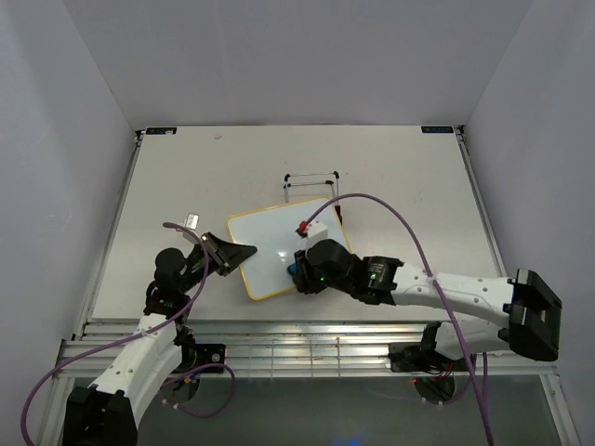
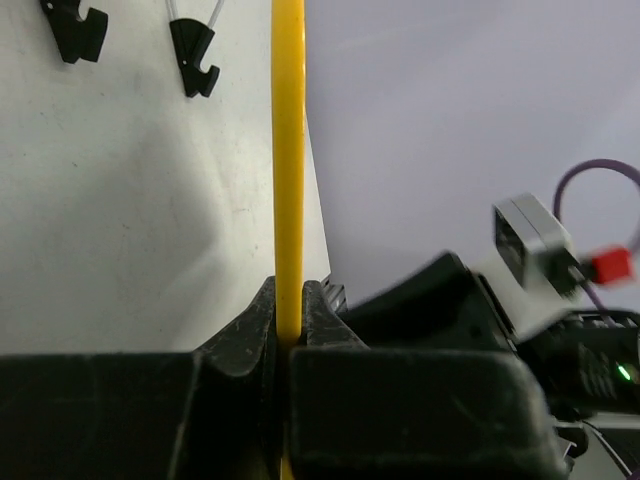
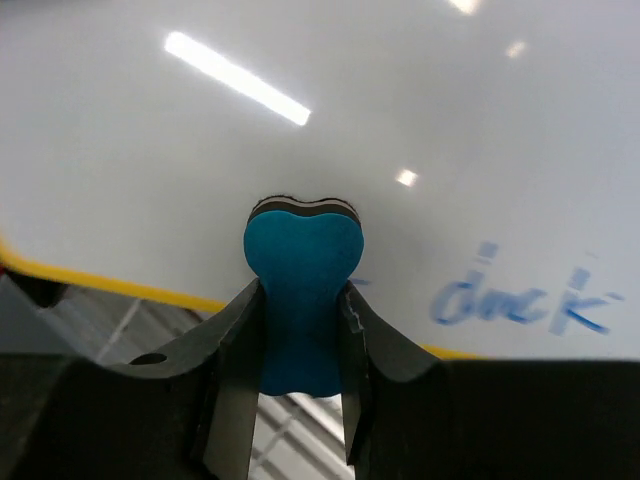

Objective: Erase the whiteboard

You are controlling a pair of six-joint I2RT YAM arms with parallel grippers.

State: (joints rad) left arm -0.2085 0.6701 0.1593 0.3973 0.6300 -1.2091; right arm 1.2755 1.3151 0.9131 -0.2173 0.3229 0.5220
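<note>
we see the left gripper (image 1: 245,252) pinched tight on the left edge of the whiteboard (image 1: 274,243), with the yellow frame (image 2: 288,150) squeezed between its jaws. the whiteboard sits rotated at mid table (image 1: 167,186), just in front of the black wire stand (image 1: 311,184). the right gripper (image 1: 297,269) is over the board's near right part, clamped on the blue eraser (image 3: 303,265), whose felt end touches the white surface. the blue "duck" writing (image 3: 525,300) is just right of the eraser.

The left arm (image 1: 139,358) and the right arm (image 1: 465,295) have white shells, black joints and black jaws, with a purple cable (image 1: 372,197) along each and a green light (image 2: 625,372).
</note>
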